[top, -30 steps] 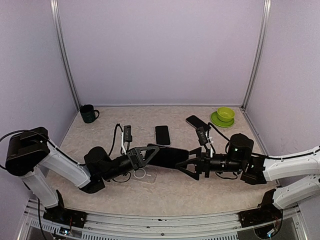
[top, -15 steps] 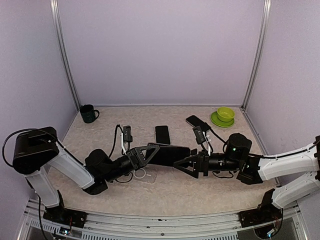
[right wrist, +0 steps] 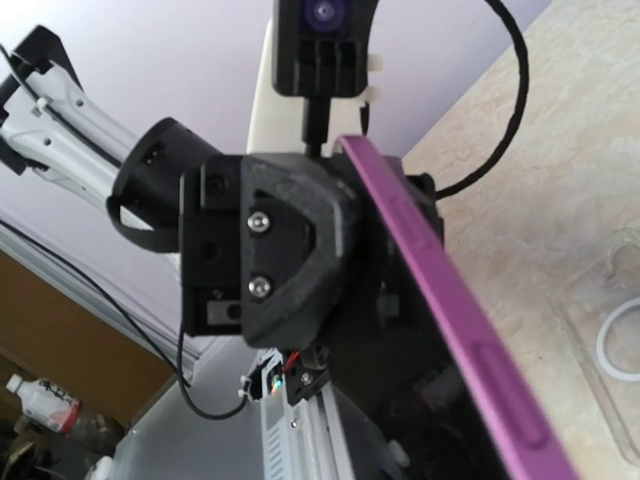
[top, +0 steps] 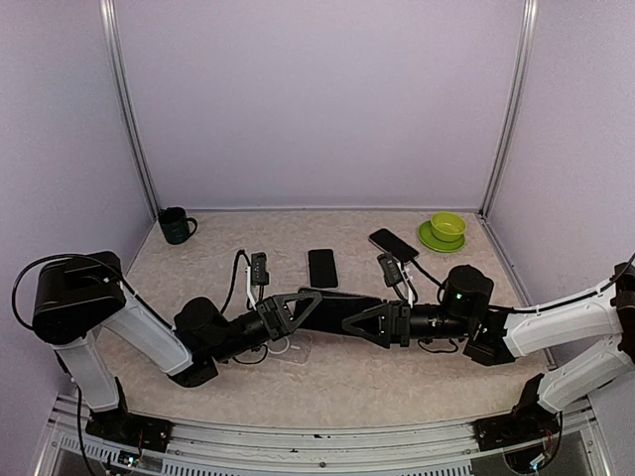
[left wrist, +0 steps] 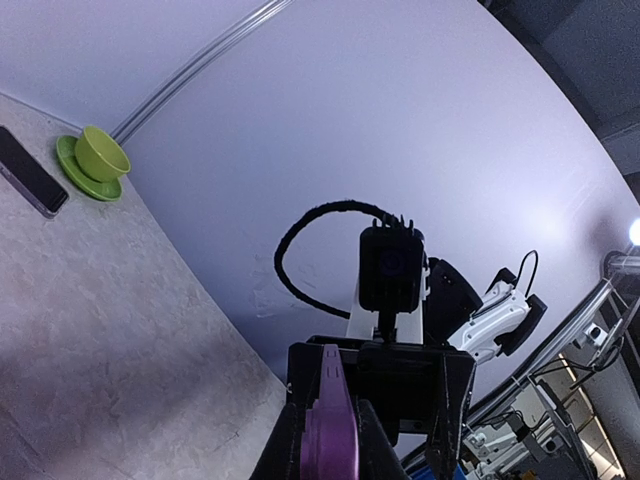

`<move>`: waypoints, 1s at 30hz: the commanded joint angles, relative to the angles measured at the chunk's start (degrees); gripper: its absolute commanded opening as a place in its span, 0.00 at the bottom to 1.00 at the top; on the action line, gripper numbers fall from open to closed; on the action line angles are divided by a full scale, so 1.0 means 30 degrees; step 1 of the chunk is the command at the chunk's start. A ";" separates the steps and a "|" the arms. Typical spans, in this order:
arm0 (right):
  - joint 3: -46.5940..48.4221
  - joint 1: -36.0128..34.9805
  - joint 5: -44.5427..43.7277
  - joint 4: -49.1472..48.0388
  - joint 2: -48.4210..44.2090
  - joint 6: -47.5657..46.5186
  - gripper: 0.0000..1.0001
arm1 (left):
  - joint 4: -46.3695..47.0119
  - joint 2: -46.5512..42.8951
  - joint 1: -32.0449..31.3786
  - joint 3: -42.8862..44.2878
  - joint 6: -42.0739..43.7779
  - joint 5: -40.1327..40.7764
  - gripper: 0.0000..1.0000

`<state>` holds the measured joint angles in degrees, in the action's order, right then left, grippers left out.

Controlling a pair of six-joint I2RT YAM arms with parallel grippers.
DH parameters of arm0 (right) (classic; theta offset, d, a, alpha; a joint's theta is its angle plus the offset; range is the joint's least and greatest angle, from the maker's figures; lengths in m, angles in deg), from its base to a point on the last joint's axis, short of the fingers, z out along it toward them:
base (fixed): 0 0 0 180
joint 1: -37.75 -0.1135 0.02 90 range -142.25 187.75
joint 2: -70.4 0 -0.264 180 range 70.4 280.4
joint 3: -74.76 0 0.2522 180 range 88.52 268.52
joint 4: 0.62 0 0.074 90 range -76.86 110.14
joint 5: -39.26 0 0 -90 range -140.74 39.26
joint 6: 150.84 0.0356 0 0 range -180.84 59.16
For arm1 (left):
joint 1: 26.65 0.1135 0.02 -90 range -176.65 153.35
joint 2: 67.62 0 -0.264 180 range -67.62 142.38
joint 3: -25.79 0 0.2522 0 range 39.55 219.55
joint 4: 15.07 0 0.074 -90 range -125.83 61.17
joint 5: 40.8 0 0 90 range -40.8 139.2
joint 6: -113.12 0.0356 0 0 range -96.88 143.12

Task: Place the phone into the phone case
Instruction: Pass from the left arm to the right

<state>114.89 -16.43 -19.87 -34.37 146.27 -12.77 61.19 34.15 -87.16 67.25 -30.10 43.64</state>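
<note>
Right pincer (top: pixel 357 323) now closer, at phone's (top: pixel 335 308) free right end, left pincer (top: pixel 308 302) opposite.

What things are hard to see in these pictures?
- Top view: the clear plastic phone case is partly covered by the left hand.
- Top view: whether the right hand grips the purple-edged dark phone is unclear, because it is dark on dark.
- Left wrist view: the bottom edge cuts the phone off, so only its purple rim shows.
- Right wrist view: the right hand's own fingers are out of sight.

Left end effector (top: pixel 310 300) clamped — right end effector (top: pixel 349 324) opposite
</note>
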 commanded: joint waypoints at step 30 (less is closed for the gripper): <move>-0.0311 0.0651 -0.0347 -0.0954 -0.1397 -0.0054 0.00 | 0.0645 -0.0449 0.1099 -0.1210 -0.0218 0.0793 0.44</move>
<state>114.23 -14.72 -19.81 -34.35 145.79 -10.36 61.39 34.31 -85.54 65.94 -32.22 42.87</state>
